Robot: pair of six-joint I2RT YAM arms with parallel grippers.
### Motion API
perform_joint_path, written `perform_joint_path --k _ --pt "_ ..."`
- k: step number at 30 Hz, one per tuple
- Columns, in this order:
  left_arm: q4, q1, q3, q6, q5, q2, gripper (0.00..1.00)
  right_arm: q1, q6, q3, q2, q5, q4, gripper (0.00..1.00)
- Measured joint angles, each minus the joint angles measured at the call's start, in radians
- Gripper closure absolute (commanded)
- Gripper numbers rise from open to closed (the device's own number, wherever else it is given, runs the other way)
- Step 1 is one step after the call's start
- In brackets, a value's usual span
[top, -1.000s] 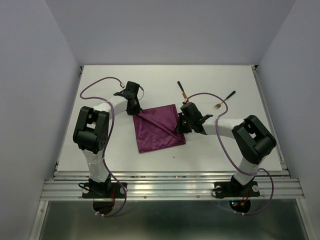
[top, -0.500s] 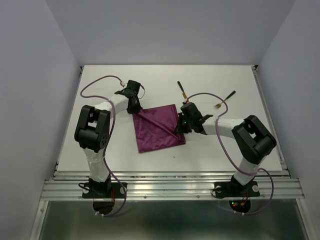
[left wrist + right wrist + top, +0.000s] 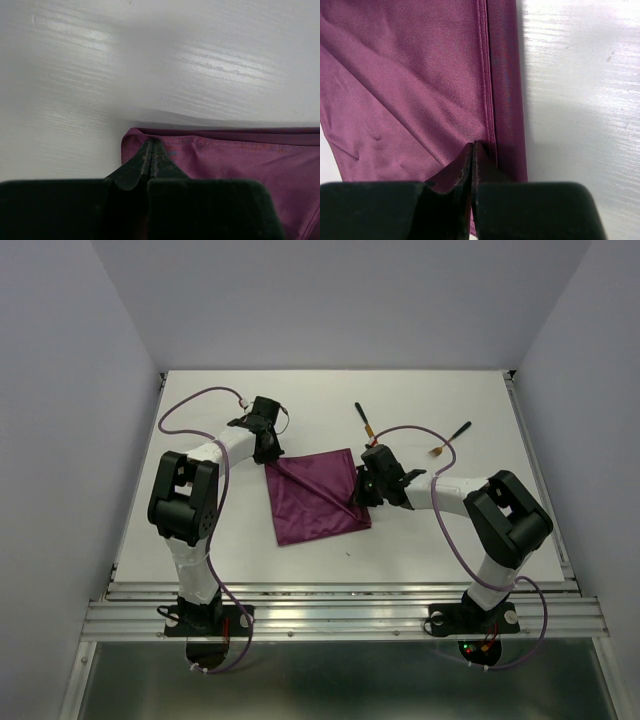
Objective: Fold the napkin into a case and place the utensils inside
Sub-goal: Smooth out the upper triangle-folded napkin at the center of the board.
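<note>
The magenta-purple napkin [image 3: 312,502] lies on the white table with a taut diagonal crease running between my two grippers. My left gripper [image 3: 270,458] is shut on the napkin's far left corner; in the left wrist view the closed tips [image 3: 151,142] pinch the curled corner of the cloth [image 3: 240,160]. My right gripper [image 3: 358,498] is shut on the napkin's right hem; in the right wrist view the tips [image 3: 473,145] meet on the cloth [image 3: 410,75] beside the seam. Two black-handled, gold-ended utensils lie on the table beyond the napkin, one [image 3: 364,421] at the far centre and one [image 3: 451,437] at the far right.
The table's white surface [image 3: 200,530] spreads left and in front of the napkin. A metal rail [image 3: 340,590] runs along the near edge. Purple cables loop from both arms over the table. Grey walls close in the sides and back.
My left gripper has shifted slightly toward the far side with the napkin's corner. The right gripper and the utensils have stayed put.
</note>
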Motion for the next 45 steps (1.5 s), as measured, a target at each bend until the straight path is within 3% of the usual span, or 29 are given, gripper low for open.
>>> perform_joint_path --k 21,45 --pt "0.05 0.0 -0.002 0.002 0.056 -0.017 1.0 0.0 0.0 0.0 0.0 0.0 0.0 0.98" --pt "0.014 0.0 -0.002 0.002 -0.008 0.029 1.0 0.0 0.0 0.0 0.0 0.0 0.0 0.98"
